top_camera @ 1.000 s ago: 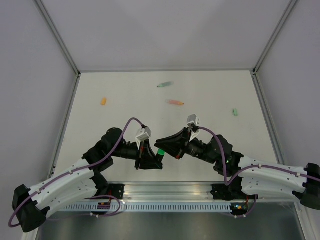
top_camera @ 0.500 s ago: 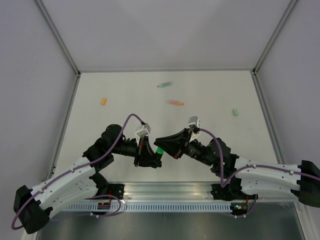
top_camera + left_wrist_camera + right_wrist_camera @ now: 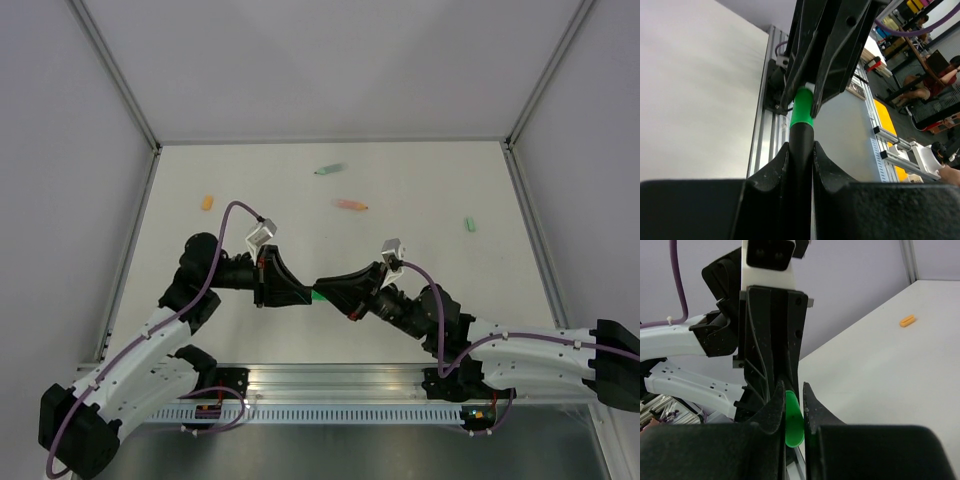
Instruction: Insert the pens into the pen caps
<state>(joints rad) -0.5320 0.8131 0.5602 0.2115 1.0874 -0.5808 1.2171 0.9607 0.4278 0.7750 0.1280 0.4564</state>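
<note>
The black pen (image 3: pixel 801 155) (green-fronted) is clamped in the left end effector (image 3: pixel 304 296), its tip meeting the bright green cap (image 3: pixel 792 425) pinched by the right end effector (image 3: pixel 322 289); the salmon pen (image 3: pixel 351 204) lies well beyond it, on the desk (image 3: pixel 430 180).

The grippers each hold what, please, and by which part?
Left gripper pinches the black pen by its barrel; right gripper grips the green cap by its sides.

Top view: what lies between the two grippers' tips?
A black pen with a green end. The left wrist view shows the left gripper holding its barrel, its green end meeting the right gripper, which grips a green cap.
</note>
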